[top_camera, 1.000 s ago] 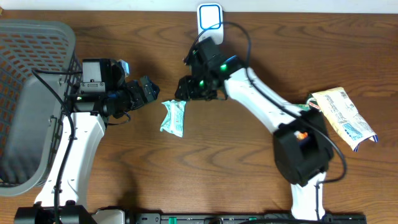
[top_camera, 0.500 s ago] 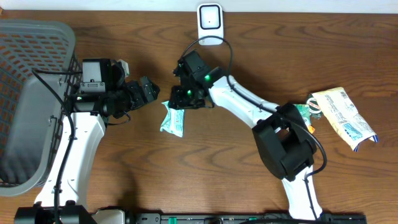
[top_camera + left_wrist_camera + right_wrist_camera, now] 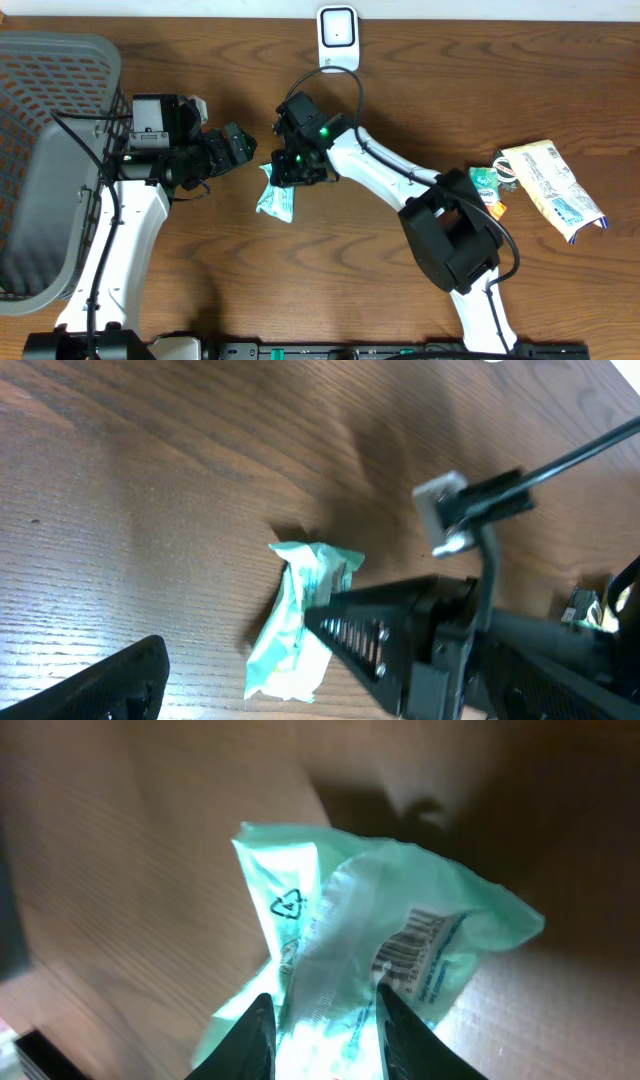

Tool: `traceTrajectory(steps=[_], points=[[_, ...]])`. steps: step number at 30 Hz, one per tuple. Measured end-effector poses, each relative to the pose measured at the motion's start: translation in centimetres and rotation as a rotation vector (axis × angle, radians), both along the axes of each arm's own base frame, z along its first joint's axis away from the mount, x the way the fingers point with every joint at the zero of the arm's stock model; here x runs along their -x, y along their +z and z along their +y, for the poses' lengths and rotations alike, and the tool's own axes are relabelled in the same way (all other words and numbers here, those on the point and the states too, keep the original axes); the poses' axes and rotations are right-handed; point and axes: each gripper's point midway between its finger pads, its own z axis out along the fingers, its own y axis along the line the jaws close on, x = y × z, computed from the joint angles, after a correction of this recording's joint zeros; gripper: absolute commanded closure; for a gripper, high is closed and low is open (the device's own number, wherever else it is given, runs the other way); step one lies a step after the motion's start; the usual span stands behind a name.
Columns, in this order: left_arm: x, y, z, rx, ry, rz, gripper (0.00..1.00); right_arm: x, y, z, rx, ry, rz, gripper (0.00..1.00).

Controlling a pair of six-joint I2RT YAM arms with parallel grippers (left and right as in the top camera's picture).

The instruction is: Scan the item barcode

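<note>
A crumpled teal packet (image 3: 275, 200) lies on the wooden table between the two arms. My right gripper (image 3: 291, 172) has come down on its upper end. In the right wrist view, the two dark fingertips (image 3: 256, 1032) press on either side of the packet (image 3: 430, 910), pinching its crinkled middle fold, and a small barcode (image 3: 405, 946) shows on the packet's face. My left gripper (image 3: 240, 147) hovers open just left of the packet, with nothing in it. One of its fingers (image 3: 115, 682) sits at the bottom left of the left wrist view, apart from the packet (image 3: 295, 625). The white scanner (image 3: 338, 32) stands at the table's far edge.
A grey mesh basket (image 3: 45, 150) fills the left side of the table. At the right lie a yellow and white pouch (image 3: 552, 185) and a small green item (image 3: 486, 182). The right arm's cable (image 3: 560, 460) crosses the left wrist view.
My right gripper has swung left and down from near the scanner onto the packet, and its fingers have narrowed around it. The packet's top has shifted slightly. The left arm stayed still.
</note>
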Motion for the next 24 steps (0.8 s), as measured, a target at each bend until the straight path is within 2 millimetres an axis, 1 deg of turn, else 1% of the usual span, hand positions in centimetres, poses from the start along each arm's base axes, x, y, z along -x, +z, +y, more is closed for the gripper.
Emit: traceTrajectory(steps=[2,5,7,11,14,17,18,20,22,24], points=[[0.0,0.0,0.0,0.0,0.0,0.0,0.01,0.8,-0.5,-0.4,0.038,0.003,0.021,0.73],[0.0,0.0,0.0,0.0,0.0,0.0,0.01,1.4,-1.1,-1.8,0.11,-0.006,0.043,0.73],[0.0,0.0,0.0,0.0,0.0,0.0,0.01,1.6,-1.4,-2.4,0.136,-0.006,0.049,0.73],[0.0,0.0,0.0,0.0,0.0,0.0,0.01,1.3,-1.5,-3.6,0.155,0.022,0.046,0.73],[0.0,0.0,0.0,0.0,0.0,0.0,0.01,0.4,-1.5,-5.4,0.179,0.043,0.039,0.72],[0.0,0.0,0.0,-0.001,0.0,-0.001,0.01,-1.0,-1.4,-7.9,0.228,0.049,0.027,0.66],[0.0,0.0,0.0,0.0,0.0,0.0,0.01,-1.7,-1.4,-9.0,0.252,0.059,0.022,0.62],[0.0,0.0,0.0,0.0,0.0,0.0,0.01,-3.0,-1.2,-10.9,0.292,0.078,0.007,0.6],[0.0,0.0,0.0,0.0,0.0,0.0,0.01,-4.3,-0.6,-12.6,0.324,0.102,-0.007,0.59],[0.0,0.0,0.0,0.0,0.0,0.0,0.0,-5.0,0.7,-13.4,0.334,0.125,-0.012,0.58]])
